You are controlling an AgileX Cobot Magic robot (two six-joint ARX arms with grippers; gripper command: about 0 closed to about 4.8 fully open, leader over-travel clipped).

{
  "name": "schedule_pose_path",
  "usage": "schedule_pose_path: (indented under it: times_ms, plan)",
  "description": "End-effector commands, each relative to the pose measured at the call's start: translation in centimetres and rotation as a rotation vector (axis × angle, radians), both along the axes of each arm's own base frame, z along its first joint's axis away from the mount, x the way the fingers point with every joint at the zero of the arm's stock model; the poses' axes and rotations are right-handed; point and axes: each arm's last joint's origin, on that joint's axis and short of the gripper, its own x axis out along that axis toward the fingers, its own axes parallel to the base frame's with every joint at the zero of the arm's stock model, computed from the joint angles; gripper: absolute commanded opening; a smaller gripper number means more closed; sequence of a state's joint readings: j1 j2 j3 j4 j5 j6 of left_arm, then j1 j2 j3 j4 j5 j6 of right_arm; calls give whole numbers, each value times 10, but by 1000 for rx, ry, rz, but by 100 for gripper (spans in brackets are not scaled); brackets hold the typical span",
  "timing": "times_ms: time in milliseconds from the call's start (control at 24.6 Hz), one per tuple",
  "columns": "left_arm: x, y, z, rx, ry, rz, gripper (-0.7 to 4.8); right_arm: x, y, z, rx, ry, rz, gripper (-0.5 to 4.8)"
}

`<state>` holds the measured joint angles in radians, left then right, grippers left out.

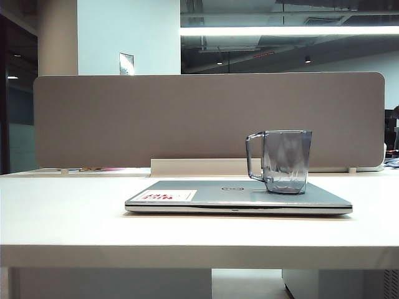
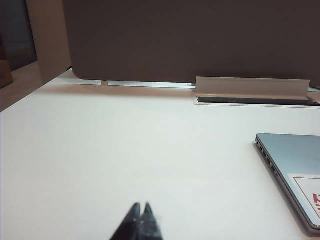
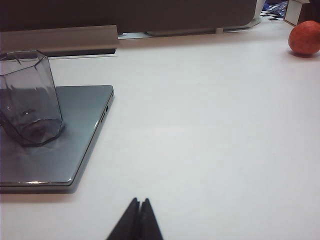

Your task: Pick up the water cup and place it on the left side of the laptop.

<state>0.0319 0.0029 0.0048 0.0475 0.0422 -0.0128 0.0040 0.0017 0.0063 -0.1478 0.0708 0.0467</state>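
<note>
The water cup [image 1: 285, 160], a clear grey-tinted faceted mug with a squared handle, stands upright on the right part of the closed silver laptop [image 1: 206, 198]. The lid carries a white sticker with red lettering [image 1: 168, 195]. In the right wrist view the cup [image 3: 29, 97] sits on the laptop's corner [image 3: 75, 135], apart from my right gripper [image 3: 140, 201], which is shut and empty over bare table. My left gripper [image 2: 141, 205] is shut and empty too, over the table on the laptop's [image 2: 290, 165] other side. Neither gripper shows in the exterior view.
A grey divider panel [image 1: 206, 118] runs along the table's back edge, with a cable tray [image 2: 250, 87] at its foot. An orange-red round fruit [image 3: 304, 37] lies at the far right of the table. Bare white table [image 2: 125, 150] stretches left of the laptop.
</note>
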Motion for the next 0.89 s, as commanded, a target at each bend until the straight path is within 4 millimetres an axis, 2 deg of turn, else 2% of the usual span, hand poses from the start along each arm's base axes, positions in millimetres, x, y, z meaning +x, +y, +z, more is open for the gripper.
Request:
schedule_pose_path:
  times_ms: [41,651,854,895]
  plan:
    - [0,0,2,1,-11,0,-6,0,0,0,-3,-13,-3,-5]
    - [0,0,3,2,-20,-5,-6,1,1,4,43,-54,31,-5]
    - [0,0,3,2,-21,-7,-6,1,7,4,66,-49,216,-5]
    - [0,0,3,2,-21,-7,-6,0,9,4,76,-47,304,-5]
